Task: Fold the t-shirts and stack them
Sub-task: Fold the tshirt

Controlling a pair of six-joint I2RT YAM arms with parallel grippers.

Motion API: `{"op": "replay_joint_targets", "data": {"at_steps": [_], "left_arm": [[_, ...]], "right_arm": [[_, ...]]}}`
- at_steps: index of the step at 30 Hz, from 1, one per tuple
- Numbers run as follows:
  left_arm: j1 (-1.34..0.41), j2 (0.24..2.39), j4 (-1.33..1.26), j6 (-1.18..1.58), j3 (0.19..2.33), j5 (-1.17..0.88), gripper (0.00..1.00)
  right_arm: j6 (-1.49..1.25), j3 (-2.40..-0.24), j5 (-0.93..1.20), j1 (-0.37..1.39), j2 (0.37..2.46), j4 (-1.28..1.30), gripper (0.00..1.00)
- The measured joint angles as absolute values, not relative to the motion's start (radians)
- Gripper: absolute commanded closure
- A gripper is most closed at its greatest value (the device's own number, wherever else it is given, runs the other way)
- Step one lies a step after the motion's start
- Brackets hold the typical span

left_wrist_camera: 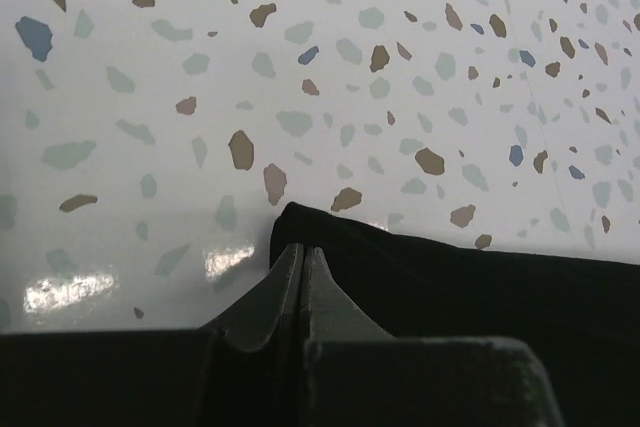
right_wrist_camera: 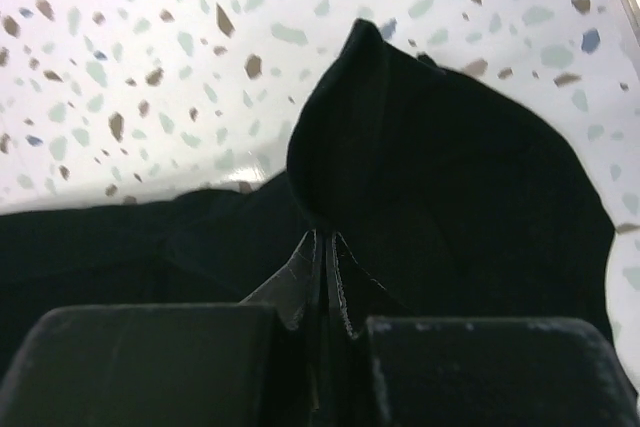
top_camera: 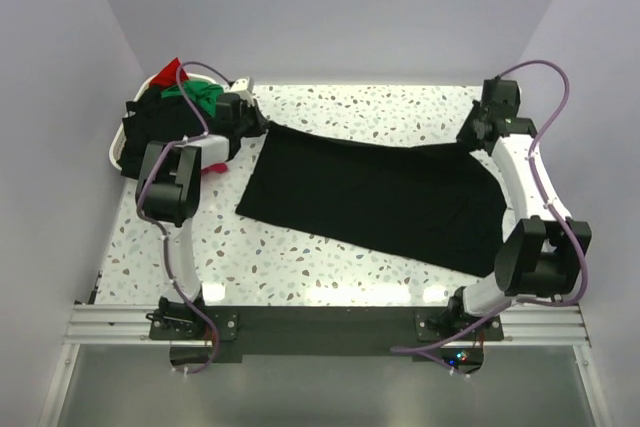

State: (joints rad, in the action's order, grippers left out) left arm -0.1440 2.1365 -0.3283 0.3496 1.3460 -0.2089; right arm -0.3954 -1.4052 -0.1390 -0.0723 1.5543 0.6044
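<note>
A black t-shirt (top_camera: 370,192) lies spread across the speckled table, slanting from the far left down to the near right. My left gripper (top_camera: 258,122) is shut on its far left corner; in the left wrist view the closed fingertips (left_wrist_camera: 302,250) sit at the edge of the black cloth (left_wrist_camera: 480,287). My right gripper (top_camera: 472,135) is shut on the far right corner; in the right wrist view the fingers (right_wrist_camera: 327,237) pinch a raised fold of the shirt (right_wrist_camera: 450,177). More t-shirts, black (top_camera: 150,125), green (top_camera: 205,97) and red (top_camera: 168,75), are heaped at the far left.
A white basket (top_camera: 113,152) holds the heap at the table's far left corner, beside my left arm. Lilac walls close in the back and both sides. Bare speckled table (top_camera: 340,102) shows beyond the shirt and in front of it (top_camera: 300,267).
</note>
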Motion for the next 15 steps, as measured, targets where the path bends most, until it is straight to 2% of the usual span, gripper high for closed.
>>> {"op": "replay_joint_targets", "data": {"at_steps": [5, 15], "left_arm": [[-0.144, 2.031, -0.350, 0.343, 1.217, -0.165, 1.00], [-0.144, 1.872, -0.422, 0.331, 1.002, -0.144, 1.00]], "right_arm": [[-0.390, -1.234, -0.168, -0.070, 1.436, 0.625, 1.00], [-0.378, -1.089, -0.192, -0.069, 1.270, 0.645, 1.00]]}}
